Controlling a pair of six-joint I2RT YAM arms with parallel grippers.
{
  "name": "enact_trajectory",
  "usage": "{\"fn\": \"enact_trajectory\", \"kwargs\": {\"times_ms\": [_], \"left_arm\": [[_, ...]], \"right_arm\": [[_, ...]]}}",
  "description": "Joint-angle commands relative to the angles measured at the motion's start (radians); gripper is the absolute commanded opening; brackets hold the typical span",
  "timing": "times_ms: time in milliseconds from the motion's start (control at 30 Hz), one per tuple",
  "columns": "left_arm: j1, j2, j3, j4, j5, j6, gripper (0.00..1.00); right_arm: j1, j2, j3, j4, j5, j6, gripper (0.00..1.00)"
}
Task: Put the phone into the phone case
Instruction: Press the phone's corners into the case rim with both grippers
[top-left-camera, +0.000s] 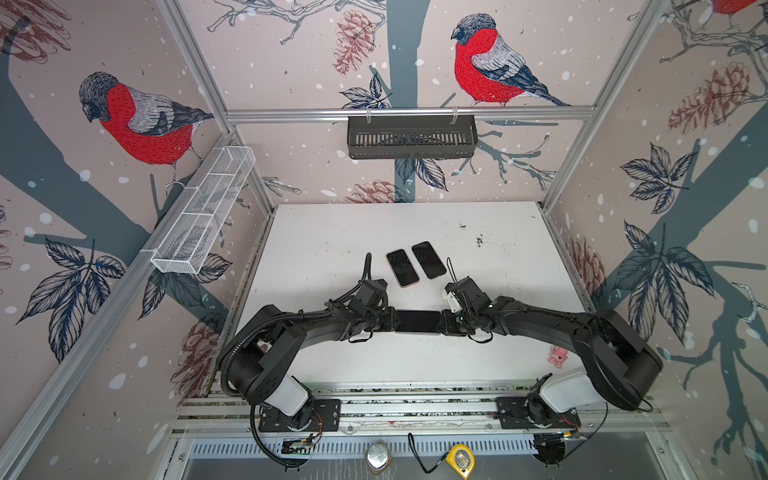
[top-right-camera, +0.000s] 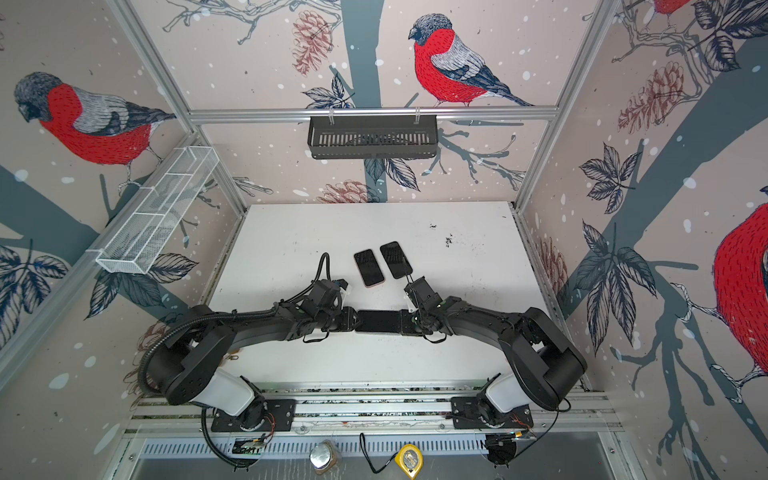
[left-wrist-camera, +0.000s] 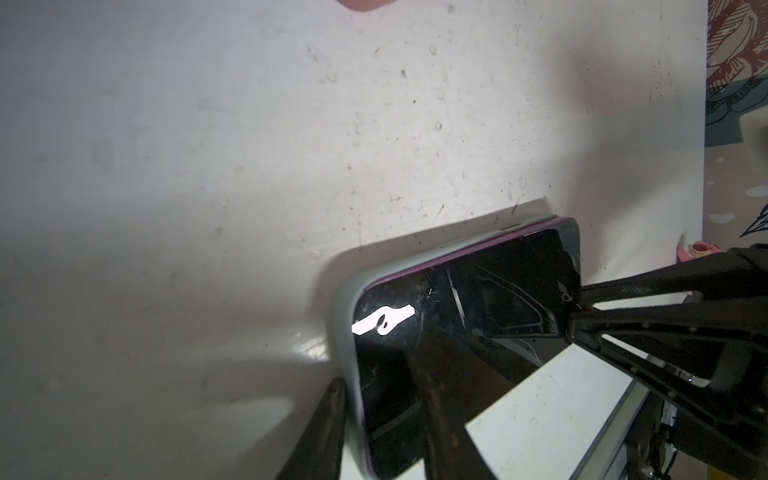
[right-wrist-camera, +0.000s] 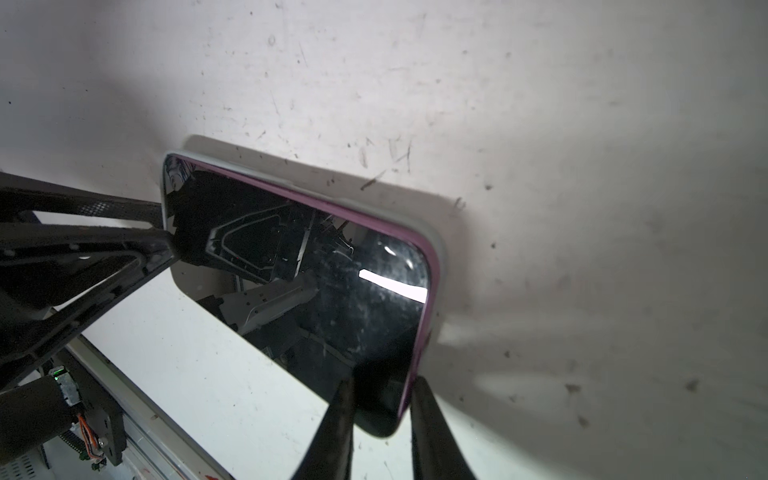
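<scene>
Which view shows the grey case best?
Right wrist: the grey case rims the phone along one long side and a corner. Left wrist shows mainly one end; in both top views the phone mostly hides it.

**No legible text in any view**

The phone (top-left-camera: 417, 322), clamped between the left gripper (left-wrist-camera: 376, 374) and the right gripper (right-wrist-camera: 382, 380), had a dark screen showing only reflections and a white glare patch, no characters. A second phone (top-left-camera: 402, 267) and a third phone (top-left-camera: 429, 259), just ahead of both grippers, also had dark screens. The yellow tape measure (top-left-camera: 460, 460), well behind the right gripper by the arm bases, had a face marking too small and blurred to read.
</scene>
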Motion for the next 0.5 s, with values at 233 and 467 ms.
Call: {"fn": "enact_trajectory", "kwargs": {"times_ms": [233,467], "left_arm": [[-0.006,-0.008,0.004,-0.148,-0.058,0.031,0.33],[-0.019,-0.020,0.052,-0.295,-0.175,0.083,0.33]], "right_arm": [[-0.028,-0.041,0.023,-0.038,0.046,-0.054,0.26],[-0.061,-0.072,0.012,-0.067,0.053,-0.074,0.28]]}}
